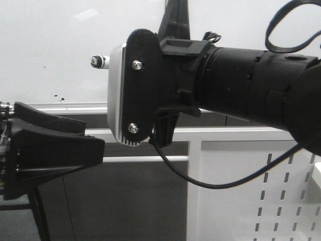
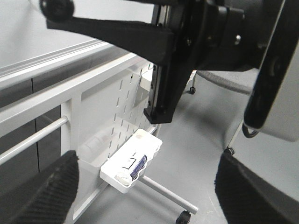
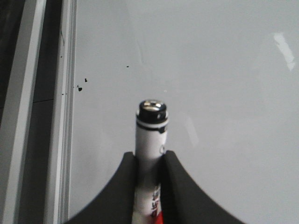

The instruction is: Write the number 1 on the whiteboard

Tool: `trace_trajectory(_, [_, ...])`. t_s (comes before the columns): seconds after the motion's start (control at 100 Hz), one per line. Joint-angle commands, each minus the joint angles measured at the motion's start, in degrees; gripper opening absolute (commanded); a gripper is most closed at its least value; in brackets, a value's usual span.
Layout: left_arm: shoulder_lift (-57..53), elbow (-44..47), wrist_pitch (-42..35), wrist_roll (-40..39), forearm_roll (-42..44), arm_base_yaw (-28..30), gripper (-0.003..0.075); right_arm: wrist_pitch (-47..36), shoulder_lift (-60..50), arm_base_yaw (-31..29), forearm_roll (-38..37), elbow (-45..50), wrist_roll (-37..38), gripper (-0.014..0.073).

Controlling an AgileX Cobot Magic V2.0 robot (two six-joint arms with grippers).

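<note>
We face the whiteboard (image 1: 55, 45), an upright glossy sheet filling the upper part of the front view, with its silver rail (image 1: 65, 106) along the lower edge. No stroke of the number 1 shows on it anywhere; only a few tiny black specks (image 3: 80, 87) sit near that rail.

Below the rail stands a white perforated panel (image 1: 261, 201), and on its frame hangs a small white tray (image 2: 133, 161) with something blue and white in it.

Our right gripper (image 3: 150, 161) is closed on a marker (image 3: 150, 135), the white barrel pinched between the two black fingers. The marker's long axis slants across the board, its visible end to the left. In the front view the tip (image 1: 98, 61) sticks out past the wrist camera toward the board's lower left part; whether it touches we cannot tell, though it looks very near.

Our left gripper (image 2: 149, 186) hangs lower, its padded fingers spread wide and holding nothing. The right arm is plainly the nearer one, and we judge the next move is to press the tip on and draw downward.
</note>
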Motion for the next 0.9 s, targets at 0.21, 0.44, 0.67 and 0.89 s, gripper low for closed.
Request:
trace_trajectory(0.21, [-1.78,-0.50,-11.12,-0.12,-0.09,0.10,0.0545,-11.49,-2.32,4.73,3.66,2.15,0.14,-0.0070])
trace_trajectory(0.44, [-1.78,-0.50,-11.12,-0.12,0.13,0.10,0.0545,-11.49,-4.15,11.47,11.89,2.71,0.14,-0.0070])
trace_trajectory(0.67, [-1.78,-0.50,-11.12,-0.12,2.19,0.10,0.0545,-11.49,-8.20,18.87,26.49,2.71,-0.15,-0.0070])
trace_trajectory(0.89, [-1.78,-0.50,-11.12,-0.12,3.25,0.10,0.0545,-11.00,-14.34,24.10,38.02,5.04,-0.15,-0.0070])
